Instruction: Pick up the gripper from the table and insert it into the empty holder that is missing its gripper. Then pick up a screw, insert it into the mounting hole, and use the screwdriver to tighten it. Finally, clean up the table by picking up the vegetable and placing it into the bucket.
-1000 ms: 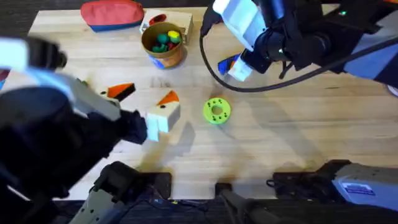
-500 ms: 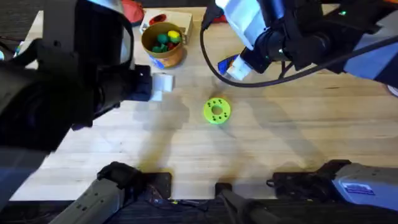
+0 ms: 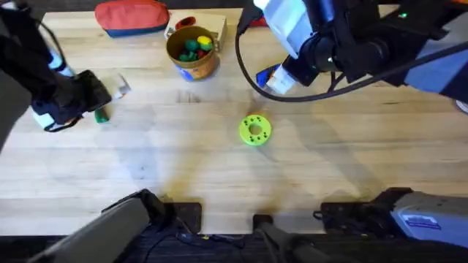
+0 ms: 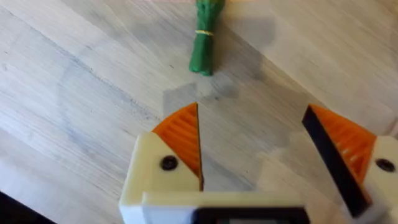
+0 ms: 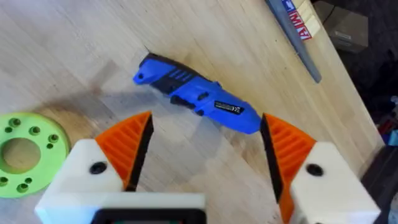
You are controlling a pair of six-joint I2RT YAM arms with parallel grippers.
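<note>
Hovering near the left edge of the desk [image 3: 219,175], the left gripper [image 4: 252,152] stands released, its two orange ribbed pads [image 4: 180,134] spread wide with bare wood between them. The vegetable [image 4: 205,34], a small dark-green toy bundle tied with a thin yellow band, lies flat on the desk just beyond those pads and touches neither of them. From overhead, the vegetable [image 3: 102,115] shows as a green sliver beside the left arm's dark wrist.

The right gripper [image 5: 205,146] is likewise released and holds nothing. Between and just past its orange pads lies the screwdriver [image 5: 196,99], bright blue with a black grip panel and a small label, resting on its side on the wood. Overhead, a bit of the blue screwdriver [image 3: 266,74] peeks out beside the white gripper body, toward the far right part of the desk.

The bucket [image 3: 192,52], tan-brown with a blue patch low on its side, stands upright near the far edge of the desk, left of the middle, with yellow, green and red toy pieces inside it. A red pouch [image 3: 131,17] lies at the far edge to the left of the bucket. A lime-green ring [image 3: 254,130] with small holes lies flat near the middle of the desk, well apart from both the bucket and the vegetable.
</note>
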